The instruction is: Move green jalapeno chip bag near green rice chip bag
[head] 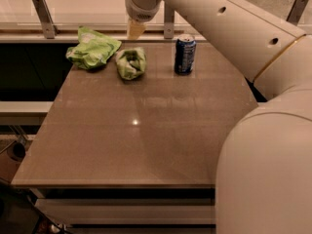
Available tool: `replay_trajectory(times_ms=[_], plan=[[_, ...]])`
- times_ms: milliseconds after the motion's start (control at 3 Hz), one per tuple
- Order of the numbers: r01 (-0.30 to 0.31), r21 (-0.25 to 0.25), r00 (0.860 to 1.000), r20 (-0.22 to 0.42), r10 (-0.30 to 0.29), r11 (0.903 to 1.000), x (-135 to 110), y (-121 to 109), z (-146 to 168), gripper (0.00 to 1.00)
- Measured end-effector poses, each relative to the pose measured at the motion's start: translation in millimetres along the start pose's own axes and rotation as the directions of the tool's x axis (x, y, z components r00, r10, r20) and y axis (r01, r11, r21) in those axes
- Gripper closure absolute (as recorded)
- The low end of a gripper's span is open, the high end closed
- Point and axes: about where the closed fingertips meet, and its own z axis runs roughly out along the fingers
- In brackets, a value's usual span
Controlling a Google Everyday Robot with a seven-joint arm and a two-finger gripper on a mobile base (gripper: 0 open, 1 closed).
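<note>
The green jalapeno chip bag (130, 62), crumpled green and white, lies on the table (146, 130) at the back, left of centre. The bright lime green rice chip bag (92, 48) lies just to its left at the back left corner, with a small gap between the two. My gripper (136, 29) hangs above and just behind the jalapeno bag, clear of it, open and empty. The arm comes in from the upper right.
A blue soda can (185, 55) stands upright at the back, right of the jalapeno bag. A rail with metal posts (44, 16) runs behind the table. My white arm and body (263, 145) cover the right side of the view.
</note>
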Motion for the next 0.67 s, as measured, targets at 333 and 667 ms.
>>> replay_trajectory(times_ms=[333,667], plan=[[0.001,-0.003,1.0,0.0,-0.001,1.0,-0.5,1.2,1.8,0.0],[0.001,-0.003,1.0,0.0,-0.001,1.0,-0.5,1.3,1.9,0.0]])
